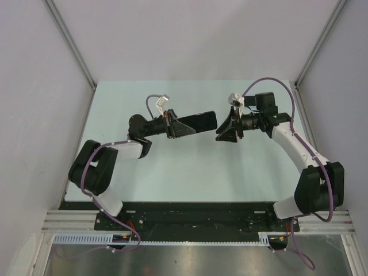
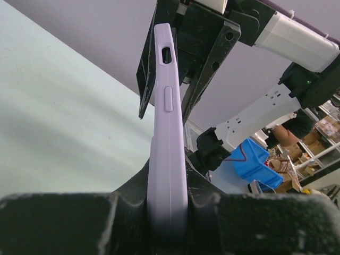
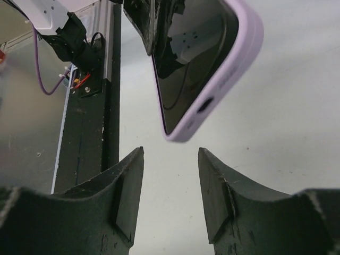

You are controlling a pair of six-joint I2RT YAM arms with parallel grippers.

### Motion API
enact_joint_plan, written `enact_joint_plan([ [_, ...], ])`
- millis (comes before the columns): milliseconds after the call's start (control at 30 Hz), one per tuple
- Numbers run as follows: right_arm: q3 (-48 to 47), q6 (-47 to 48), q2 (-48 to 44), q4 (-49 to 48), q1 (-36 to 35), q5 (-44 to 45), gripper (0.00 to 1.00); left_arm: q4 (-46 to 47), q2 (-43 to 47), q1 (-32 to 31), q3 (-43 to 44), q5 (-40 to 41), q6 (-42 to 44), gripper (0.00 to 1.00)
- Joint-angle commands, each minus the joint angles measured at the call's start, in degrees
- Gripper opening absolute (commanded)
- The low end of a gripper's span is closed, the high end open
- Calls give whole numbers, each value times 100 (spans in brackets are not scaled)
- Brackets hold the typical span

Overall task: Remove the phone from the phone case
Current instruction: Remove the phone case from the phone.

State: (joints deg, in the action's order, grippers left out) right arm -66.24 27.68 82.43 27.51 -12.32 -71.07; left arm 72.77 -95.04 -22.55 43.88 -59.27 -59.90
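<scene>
Left jaws clenched on phone case [image 2: 169, 175]; right jaws parted, near its edge.

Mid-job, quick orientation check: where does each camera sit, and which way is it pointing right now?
Top: above and behind the robot, looking down at the table; both arms show.
Left wrist: looks along the phone case, clamped in the left gripper, toward the right gripper.
Right wrist: looks past its own open jaws at the phone screen.
Shared: both wrist views show the case.
</scene>
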Motion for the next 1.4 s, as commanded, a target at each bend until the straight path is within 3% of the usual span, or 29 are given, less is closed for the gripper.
enact_joint_plan([
  [0,-232,18,89,-70,-95,-223,50,1943,-163,-215,182,-111,136,0],
  [200,-232,491,115,262,-139,-329,48,1907,-287,-417,253,-191,137,0],
  [367,-223,1659,71,922,-122,-478,35,1899,-243,-417,279,-199,75,0],
  [800,-232,2636,1,1723,98,-847,43,1899,-199,-417,270,-226,13,0],
  [1033,-232,2795,36,1776,89,-856,37,1899,-190,-417,262,-217,5,0],
  [1367,-232,3849,45,2364,150,-865,30,1899,-216,-409,341,-305,-153,0],
])
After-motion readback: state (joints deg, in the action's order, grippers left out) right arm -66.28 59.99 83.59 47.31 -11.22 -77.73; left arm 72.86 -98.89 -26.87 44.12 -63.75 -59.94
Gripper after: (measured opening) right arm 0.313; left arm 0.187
